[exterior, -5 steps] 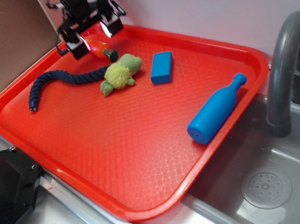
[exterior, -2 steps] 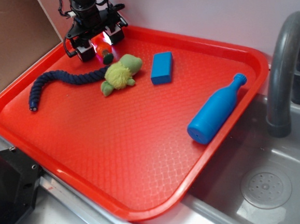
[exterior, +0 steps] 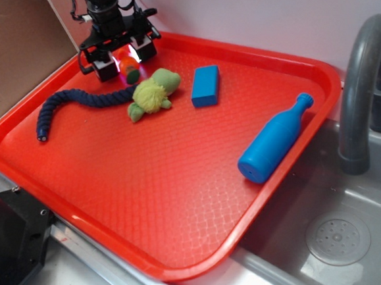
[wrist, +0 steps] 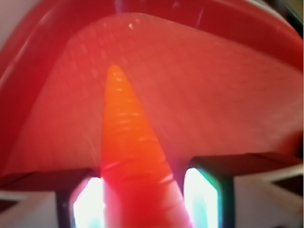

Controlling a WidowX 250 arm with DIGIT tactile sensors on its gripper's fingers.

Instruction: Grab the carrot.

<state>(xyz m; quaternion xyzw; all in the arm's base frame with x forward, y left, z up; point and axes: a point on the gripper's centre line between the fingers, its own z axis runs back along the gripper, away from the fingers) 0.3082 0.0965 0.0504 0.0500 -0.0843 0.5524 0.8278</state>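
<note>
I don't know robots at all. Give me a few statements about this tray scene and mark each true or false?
1. The carrot lies between the gripper fingers. True.
2. The blue bottle stands upright. False: it lies on its side.
3. The blue block sits on the red tray. True.
4. The rope is in the sink. False: it lies on the tray.
5. The plush toy touches the bottle. False: they are well apart.

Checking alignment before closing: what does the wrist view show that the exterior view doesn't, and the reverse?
Wrist only: the carrot's tapered tip pointing away, its body between the two lit fingers.
Exterior only: the rope, plush toy, blue block, blue bottle, sink, and the carrot's green stub.
Both: the carrot within the open pincer on the red tray.
</note>
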